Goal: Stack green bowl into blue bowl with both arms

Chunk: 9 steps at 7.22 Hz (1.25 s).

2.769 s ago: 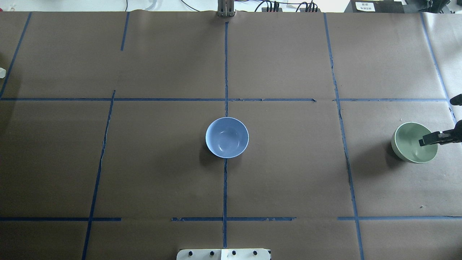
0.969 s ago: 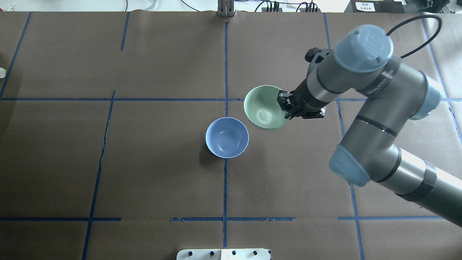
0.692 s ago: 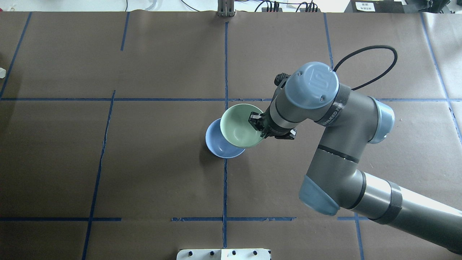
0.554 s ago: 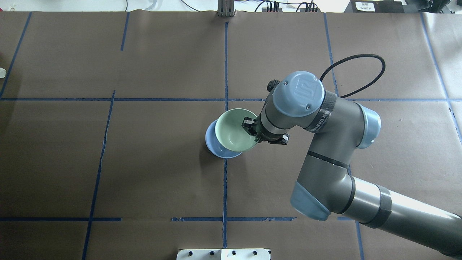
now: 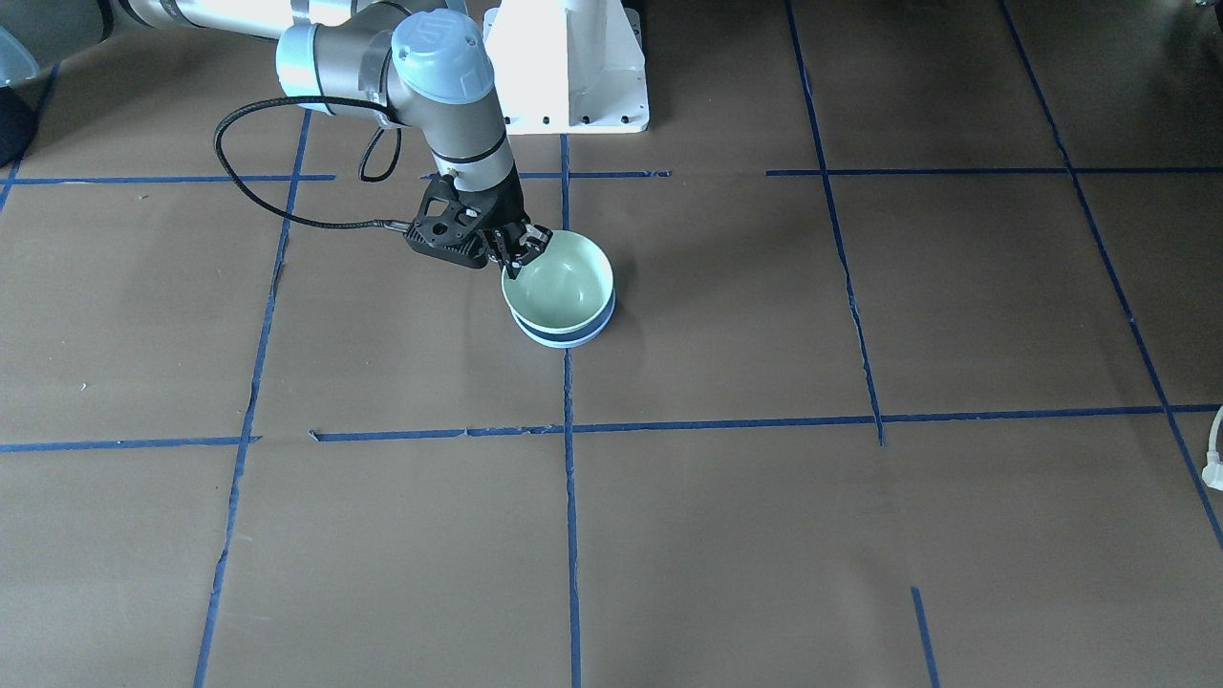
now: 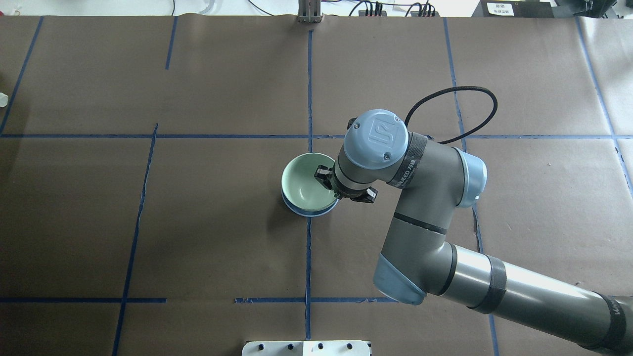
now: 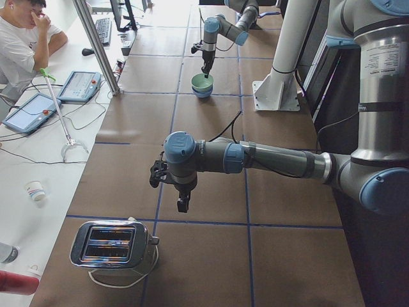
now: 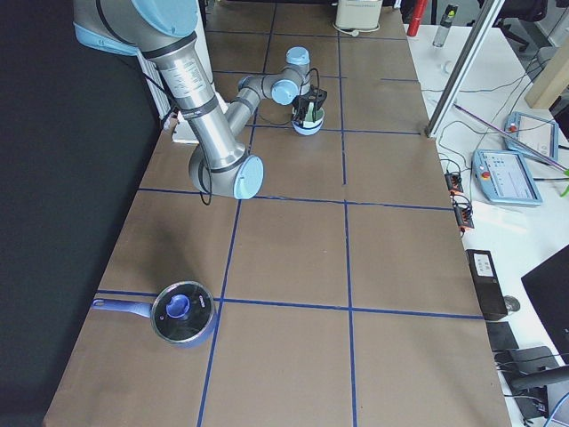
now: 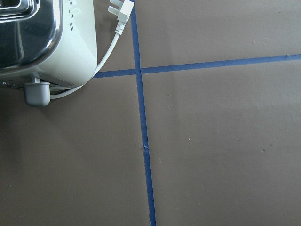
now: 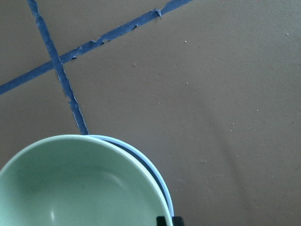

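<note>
The green bowl (image 6: 302,187) sits nested inside the blue bowl (image 6: 307,213) at the table's centre, on a blue tape line. Only the blue bowl's rim and lower side show (image 5: 566,336). My right gripper (image 6: 322,179) is at the green bowl's right rim, one finger inside and one outside, shut on it; the front-facing view shows the same (image 5: 517,254). The right wrist view shows the green bowl (image 10: 80,188) with the blue rim (image 10: 151,167) just beyond it. My left gripper (image 7: 183,203) hangs over bare table far from the bowls; I cannot tell whether it is open or shut.
A toaster (image 7: 112,243) with a white cord stands close to my left gripper and shows in the left wrist view (image 9: 33,37). A lidded blue pot (image 8: 182,313) sits at the table's right end. The white pedestal (image 5: 568,67) stands behind the bowls. An operator (image 7: 19,38) sits beside the table.
My right arm carried the green bowl from the table's right edge to the centre and lowered it into the blue bowl. The blue bowl has not moved.
</note>
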### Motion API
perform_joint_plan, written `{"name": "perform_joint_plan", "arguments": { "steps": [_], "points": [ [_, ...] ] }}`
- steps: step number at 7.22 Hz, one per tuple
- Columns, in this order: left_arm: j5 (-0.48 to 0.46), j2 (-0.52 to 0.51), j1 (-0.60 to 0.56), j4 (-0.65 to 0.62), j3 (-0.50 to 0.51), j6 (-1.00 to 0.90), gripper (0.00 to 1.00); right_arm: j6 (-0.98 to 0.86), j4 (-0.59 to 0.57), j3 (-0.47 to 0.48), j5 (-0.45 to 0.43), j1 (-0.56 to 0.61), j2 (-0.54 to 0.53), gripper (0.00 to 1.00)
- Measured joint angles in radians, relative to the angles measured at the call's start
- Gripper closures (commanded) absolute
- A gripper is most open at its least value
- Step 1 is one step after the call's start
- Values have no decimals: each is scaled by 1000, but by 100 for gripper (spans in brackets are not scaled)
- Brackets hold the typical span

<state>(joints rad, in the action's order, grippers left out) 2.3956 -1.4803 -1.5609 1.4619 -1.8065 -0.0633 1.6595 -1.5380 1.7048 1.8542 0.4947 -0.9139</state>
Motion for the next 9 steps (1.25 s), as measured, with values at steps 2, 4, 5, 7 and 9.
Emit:
{"name": "perform_joint_plan", "arguments": {
  "steps": [2,4,5,7,9],
  "points": [
    [2,-1,0,0,0,1,0,3,31,-26,-4,-1,2,86],
    [6,-1,0,0,-1,2,0,6,53,-43,-6,-4,3,81],
    [6,-1,0,0,0,2,0,6,55,-46,-6,-8,3,77],
    [7,-2,1,0,1,2,0,3,56,-48,-6,-19,1,0],
    [7,-2,1,0,1,2,0,-17,54,-34,1,-12,0,0]
  ]
}}
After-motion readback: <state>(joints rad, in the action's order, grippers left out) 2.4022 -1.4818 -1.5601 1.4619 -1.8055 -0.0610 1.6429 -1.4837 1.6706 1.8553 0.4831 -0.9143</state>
